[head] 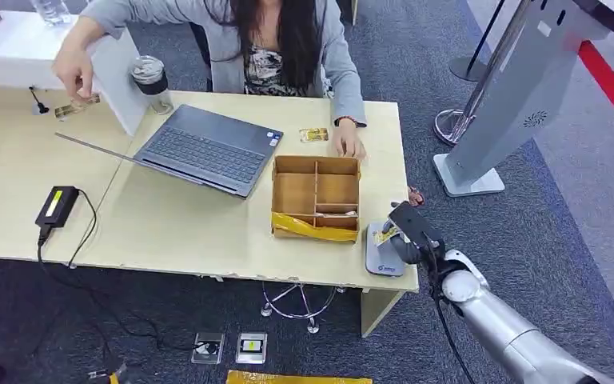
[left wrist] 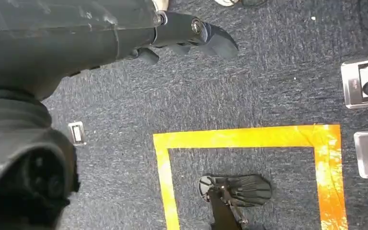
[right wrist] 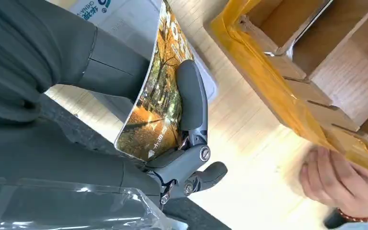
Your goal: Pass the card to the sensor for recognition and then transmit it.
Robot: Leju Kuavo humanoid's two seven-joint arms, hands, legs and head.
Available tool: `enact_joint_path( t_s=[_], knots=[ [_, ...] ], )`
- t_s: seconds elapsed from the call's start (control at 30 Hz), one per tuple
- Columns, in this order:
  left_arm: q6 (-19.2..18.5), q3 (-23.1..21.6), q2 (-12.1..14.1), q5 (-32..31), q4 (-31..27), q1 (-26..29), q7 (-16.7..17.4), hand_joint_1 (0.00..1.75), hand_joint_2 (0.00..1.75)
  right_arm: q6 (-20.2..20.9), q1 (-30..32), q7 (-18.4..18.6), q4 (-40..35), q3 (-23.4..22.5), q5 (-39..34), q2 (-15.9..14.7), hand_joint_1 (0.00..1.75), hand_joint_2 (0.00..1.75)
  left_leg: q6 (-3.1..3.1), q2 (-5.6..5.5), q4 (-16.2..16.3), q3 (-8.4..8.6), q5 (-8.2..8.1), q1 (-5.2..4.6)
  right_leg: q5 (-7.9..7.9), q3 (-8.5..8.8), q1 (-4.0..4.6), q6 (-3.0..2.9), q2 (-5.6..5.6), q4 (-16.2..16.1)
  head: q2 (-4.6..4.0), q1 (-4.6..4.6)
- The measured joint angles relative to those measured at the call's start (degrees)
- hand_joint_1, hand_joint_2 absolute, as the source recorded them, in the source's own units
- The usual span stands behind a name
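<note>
So the robot's right hand (head: 406, 226) is pinching a glossy card printed with an autumn tree photo (right wrist: 159, 91) between its thick grey thumb and dark fingers (right wrist: 190, 96), and it's holding it just above the flat grey sensor pad (head: 384, 258) sitting at the front right corner of the pale wooden desk (head: 176, 220). The card is visibly bowing in the grip, which is what's worrying me. If the hand is squeezing that hard, the card could flip out sideways or sit tilted over the reader and never register.

Second risk: the brown cardboard divider box with yellow tape along its front edge (head: 316, 197) is sitting just beside the pad, so any sideways drift is going to clip that taped rim. And the pad is right at the desk edge, so a dropped card is probably going to the grey carpet.

The person's hand with the red bead bracelet (right wrist: 338, 184) is resting on the desk near the box, which makes the handover path a bit crowded. I can't really tell from the head view whether the card is touching the pad or hovering.

The left hand (left wrist: 182, 36) is hanging over the carpet with fingers curled in, holding nothing.
</note>
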Motion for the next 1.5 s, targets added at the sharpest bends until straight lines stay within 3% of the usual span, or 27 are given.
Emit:
enact_joint_path(
  t_s=[0.17,0.5,1.23,1.5],
  knots=[
    [0.15,0.00,0.13,0.09,0.00,0.58,0.00,0.00,0.00,0.13,0.19,-0.72,0.26,-0.18,0.18,0.09,1.75,1.75,0.00,0.00,0.00,0.01,0.00,0.00,0.00,0.00,0.00,0.00,-0.01,0.00,0.00,0.00],
    [0.42,0.00,0.46,-0.48,0.00,0.15,0.00,0.00,0.00,-0.85,2.14,1.90,-1.16,-0.76,3.46,-0.94,1.75,1.75,0.00,0.01,0.00,0.02,0.00,0.00,0.00,0.01,0.00,0.00,0.01,0.00,0.00,0.00],
    [0.11,0.00,0.79,0.79,0.00,0.71,-0.63,0.00,0.00,-0.18,0.90,-0.28,-0.24,-1.79,5.88,-3.91,1.75,1.75,0.00,0.02,0.00,0.02,0.00,0.00,0.00,0.01,0.00,0.00,0.00,-0.01,0.00,0.00],
    [0.02,0.00,0.79,0.79,0.00,1.06,-0.94,0.00,0.00,0.02,3.06,-0.26,-0.28,-2.16,8.20,-4.74,1.75,1.75,0.00,0.03,0.00,0.04,0.00,0.00,0.00,0.02,0.00,0.00,0.01,-0.01,0.00,0.00]
  ],
)
